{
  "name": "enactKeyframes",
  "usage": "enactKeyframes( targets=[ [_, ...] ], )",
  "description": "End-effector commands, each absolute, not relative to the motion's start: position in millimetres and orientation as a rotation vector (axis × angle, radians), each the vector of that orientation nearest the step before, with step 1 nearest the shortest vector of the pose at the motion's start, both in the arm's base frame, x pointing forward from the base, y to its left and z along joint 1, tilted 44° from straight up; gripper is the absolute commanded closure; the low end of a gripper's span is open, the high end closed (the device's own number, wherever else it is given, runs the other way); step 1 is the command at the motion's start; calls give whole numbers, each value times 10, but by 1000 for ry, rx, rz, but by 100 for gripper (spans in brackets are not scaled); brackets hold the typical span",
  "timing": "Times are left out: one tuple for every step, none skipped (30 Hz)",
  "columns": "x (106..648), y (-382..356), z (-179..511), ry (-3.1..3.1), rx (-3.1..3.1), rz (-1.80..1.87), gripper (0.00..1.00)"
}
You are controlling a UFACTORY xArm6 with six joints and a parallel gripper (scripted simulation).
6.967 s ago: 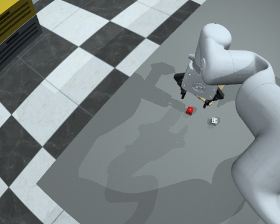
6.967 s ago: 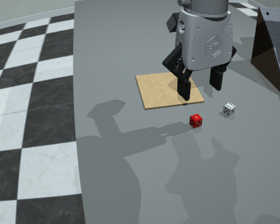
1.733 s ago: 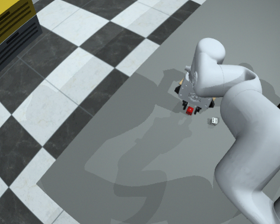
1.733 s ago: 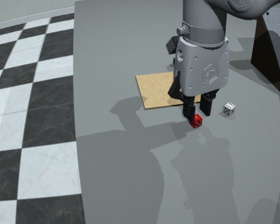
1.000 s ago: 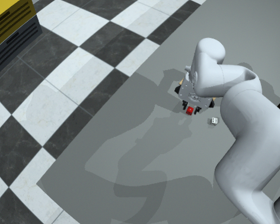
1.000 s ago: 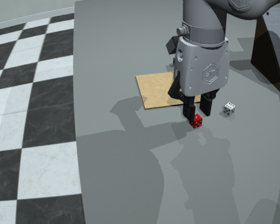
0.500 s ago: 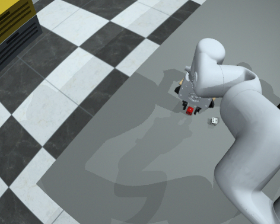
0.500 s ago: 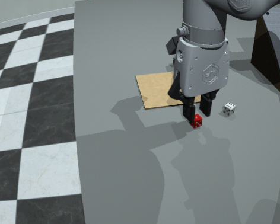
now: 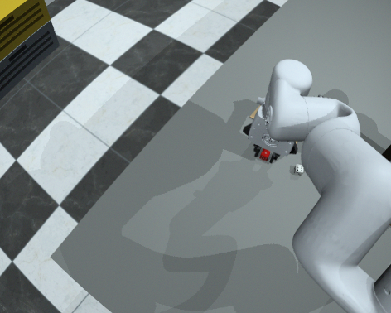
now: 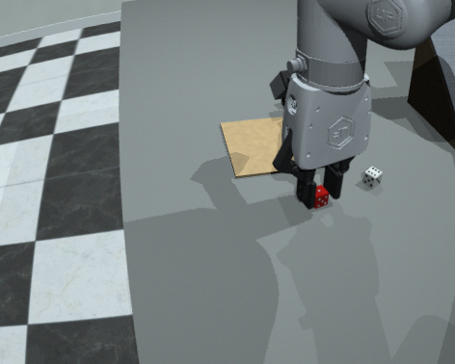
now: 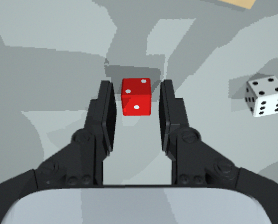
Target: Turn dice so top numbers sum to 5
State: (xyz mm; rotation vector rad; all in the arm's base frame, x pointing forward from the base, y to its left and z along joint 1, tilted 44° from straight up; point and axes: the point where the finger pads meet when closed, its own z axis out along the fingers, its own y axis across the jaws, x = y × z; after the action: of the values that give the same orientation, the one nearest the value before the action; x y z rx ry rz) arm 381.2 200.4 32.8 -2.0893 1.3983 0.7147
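A red die (image 11: 136, 96) lies on the grey table just off the near edge of the tan mat (image 10: 252, 145). It also shows in the exterior view (image 10: 321, 196) and the top view (image 9: 264, 154). My gripper (image 11: 137, 95) is lowered over it, with one finger on each side and a small gap on both sides, so it is open around the die without touching it. A white die (image 10: 372, 177) lies on the table to the right, off the mat, and also shows in the wrist view (image 11: 262, 96). The third die is hidden from all views.
The arm's body covers much of the mat in the top view. A dark wooden stand (image 10: 440, 95) is at the right on the table. The table's left edge (image 10: 121, 168) drops to a checkered floor. A yellow and black cabinet (image 9: 13, 36) stands far off on the floor.
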Motion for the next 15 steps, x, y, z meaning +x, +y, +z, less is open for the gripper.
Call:
enactKeyframes(
  targets=[
    [3823, 2030, 305, 1398, -2088, 710, 64],
    [3822, 2035, 299, 1398, -2088, 710, 64],
    [3821, 2040, 294, 1398, -2088, 710, 64],
    [3820, 2043, 291, 1398, -2088, 710, 64],
    [3820, 2046, 288, 1398, -2088, 710, 64],
    [3820, 2048, 286, 1398, -2088, 710, 64],
    [3819, 2048, 285, 1398, -2088, 710, 64],
    [3819, 2049, 285, 1398, -2088, 710, 64],
    [3819, 2049, 285, 1398, -2088, 710, 64],
    [3819, 2049, 285, 1398, -2088, 710, 64],
    [3819, 2049, 285, 1398, -2088, 710, 64],
    [3819, 2049, 285, 1398, -2088, 710, 64],
    [3819, 2049, 285, 1398, -2088, 710, 64],
    [3819, 2049, 285, 1398, -2088, 710, 64],
    [3819, 2049, 285, 1398, -2088, 710, 64]
  ],
)
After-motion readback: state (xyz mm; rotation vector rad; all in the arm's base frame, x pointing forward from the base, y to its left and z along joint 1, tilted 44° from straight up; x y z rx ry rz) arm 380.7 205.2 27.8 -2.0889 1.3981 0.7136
